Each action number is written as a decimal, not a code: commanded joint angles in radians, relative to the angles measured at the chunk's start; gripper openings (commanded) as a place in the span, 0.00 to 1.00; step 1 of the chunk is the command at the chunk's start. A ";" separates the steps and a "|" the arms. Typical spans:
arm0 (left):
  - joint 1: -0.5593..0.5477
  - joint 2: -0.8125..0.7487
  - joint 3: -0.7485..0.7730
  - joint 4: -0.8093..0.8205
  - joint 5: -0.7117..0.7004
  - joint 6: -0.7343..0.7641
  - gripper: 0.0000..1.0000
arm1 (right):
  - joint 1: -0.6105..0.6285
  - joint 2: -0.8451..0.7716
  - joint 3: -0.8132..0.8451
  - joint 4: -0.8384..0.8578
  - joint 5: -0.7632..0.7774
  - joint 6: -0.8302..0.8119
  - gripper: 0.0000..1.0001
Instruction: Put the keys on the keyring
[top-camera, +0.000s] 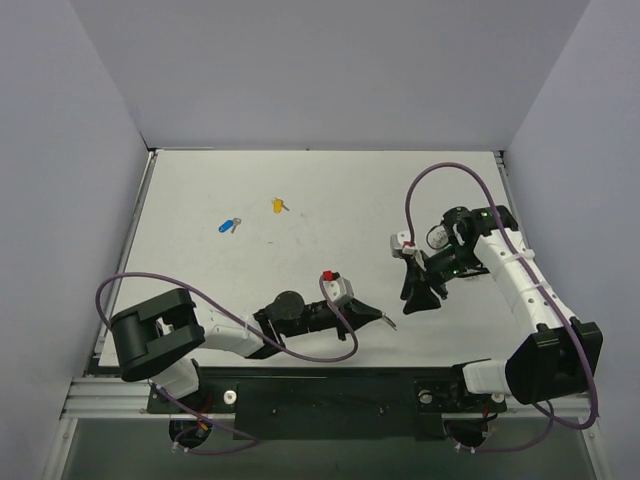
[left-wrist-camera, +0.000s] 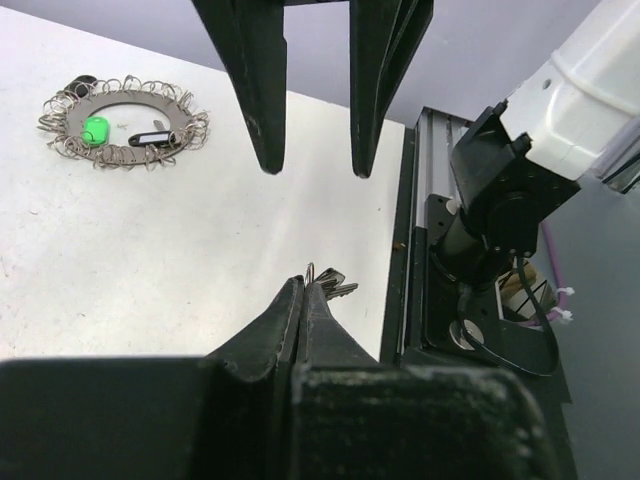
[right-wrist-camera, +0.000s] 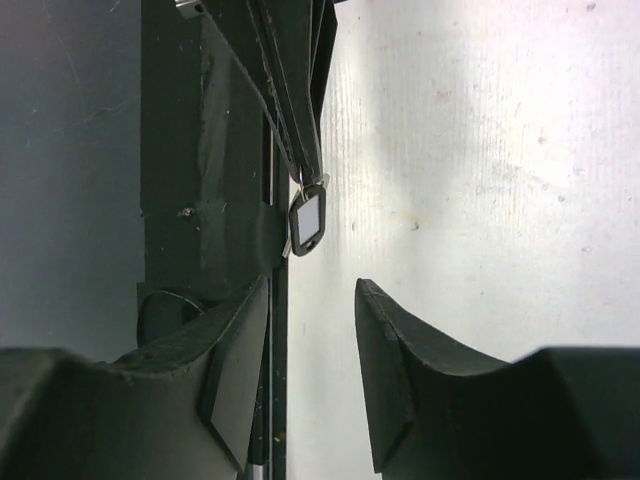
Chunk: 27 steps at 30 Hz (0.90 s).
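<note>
My left gripper (top-camera: 385, 320) is shut on a thin wire keyring (left-wrist-camera: 312, 272) near the table's front edge. A small black tag with a pale window (right-wrist-camera: 308, 220) hangs from the ring. My right gripper (top-camera: 420, 298) is open and empty, just right of the left fingertips, its jaws facing the ring and tag. Its fingers (left-wrist-camera: 262, 100) show in the left wrist view. A blue key (top-camera: 228, 226) and a yellow key (top-camera: 279, 205) lie at the far left-middle of the table. A green key head (left-wrist-camera: 95, 130) lies inside a circle of wire loops (left-wrist-camera: 125, 125).
A second black tag (left-wrist-camera: 155, 137) lies inside the wire-loop circle next to the green head. The black base rail (left-wrist-camera: 415, 250) runs along the table's front edge, just beside my left fingertips. The right arm's base (left-wrist-camera: 500, 220) stands beyond it.
</note>
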 joint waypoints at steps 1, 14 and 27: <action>0.004 -0.066 -0.068 0.245 -0.010 -0.040 0.00 | -0.002 -0.024 0.031 -0.190 -0.124 -0.211 0.37; -0.002 -0.115 -0.093 0.282 0.050 -0.037 0.00 | 0.091 0.036 0.080 -0.302 -0.222 -0.494 0.33; -0.002 -0.105 -0.099 0.332 -0.050 -0.039 0.00 | 0.124 -0.001 -0.001 -0.302 -0.262 -0.517 0.21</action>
